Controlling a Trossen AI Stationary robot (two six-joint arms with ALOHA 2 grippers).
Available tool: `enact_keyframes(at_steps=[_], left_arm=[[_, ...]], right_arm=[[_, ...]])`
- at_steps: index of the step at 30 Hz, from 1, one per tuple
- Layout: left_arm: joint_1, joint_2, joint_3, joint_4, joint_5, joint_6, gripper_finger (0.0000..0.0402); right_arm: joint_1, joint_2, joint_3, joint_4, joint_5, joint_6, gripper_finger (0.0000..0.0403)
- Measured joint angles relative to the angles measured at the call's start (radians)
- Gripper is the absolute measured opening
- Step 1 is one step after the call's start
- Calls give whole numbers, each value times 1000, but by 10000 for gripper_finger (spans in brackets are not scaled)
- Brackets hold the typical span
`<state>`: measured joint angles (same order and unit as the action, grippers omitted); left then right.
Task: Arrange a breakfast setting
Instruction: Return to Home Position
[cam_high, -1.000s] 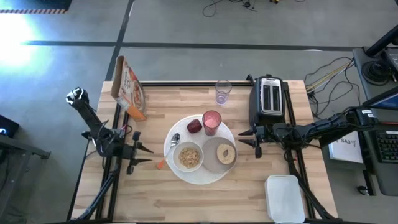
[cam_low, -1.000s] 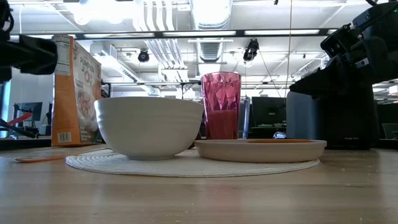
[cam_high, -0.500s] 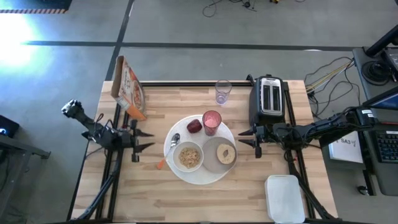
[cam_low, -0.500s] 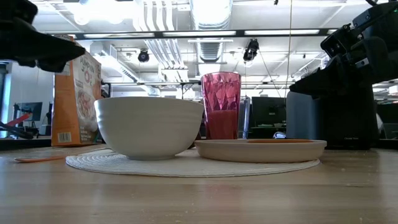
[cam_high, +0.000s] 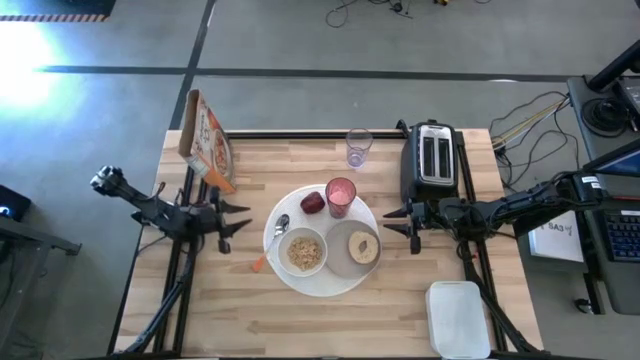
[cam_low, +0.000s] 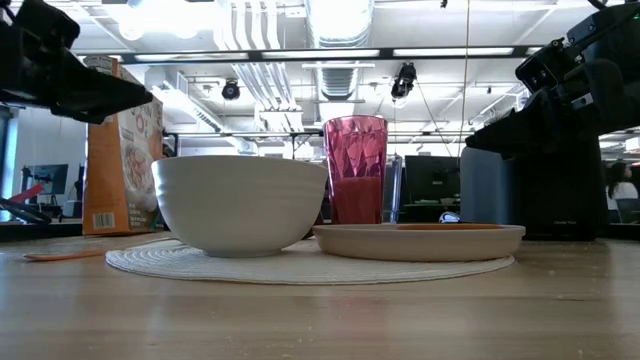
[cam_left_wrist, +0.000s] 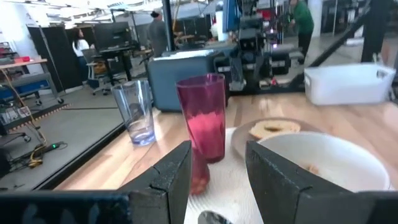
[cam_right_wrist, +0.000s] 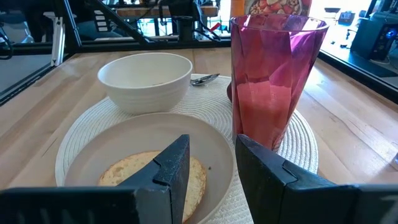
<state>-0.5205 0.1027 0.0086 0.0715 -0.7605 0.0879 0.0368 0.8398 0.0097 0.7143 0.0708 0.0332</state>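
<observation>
The breakfast setting is gathered on a round white woven mat (cam_high: 318, 284) at the middle of the wooden table (cam_high: 330, 325). A small white bowl (cam_high: 302, 251) holding cereal is set on the left part of the mat, and a small grey plate (cam_high: 343, 258) is placed just beside it on the right, with a bagel half (cam_high: 363, 247) laid flat on it. Behind these two, a pink tumbler (cam_high: 340, 196) is stood upright on the mat, and a red apple (cam_high: 313, 203) is set just beside it on its left. An orange-handled spoon (cam_high: 272, 240) is laid to the left of the bowl, its metal head on the mat and its orange end reaching onto the bare wood.

The left gripper (cam_high: 246, 217) is held above the table's left part, near the spoon but apart from it; its fingers are spread and nothing is held. The right gripper (cam_high: 386, 220) is held to the right of the mat, pointed at the grey plate, its fingers likewise parted and empty.

Farther out, a cereal box (cam_high: 208, 140) is stood at the far left corner, a clear glass (cam_high: 358, 147) at the far edge, a black toaster (cam_high: 432, 160) at the far right, and a white container (cam_high: 458, 318) at the near right corner.
</observation>
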Motion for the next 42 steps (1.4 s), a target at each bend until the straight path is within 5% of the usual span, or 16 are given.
enact_keyframes(at_steps=[9,20,42], left_arm=[[0,105,4,-4,-1,14,134],[0,124,59,-28,-130,32,134],[-1,126,53,-144,-104,-6,134]], right_arm=[[0,0,0,0,0,0,118],[0,-3,0,-3,0,0,118],[-2,-376,0,-55,8,-1,118]])
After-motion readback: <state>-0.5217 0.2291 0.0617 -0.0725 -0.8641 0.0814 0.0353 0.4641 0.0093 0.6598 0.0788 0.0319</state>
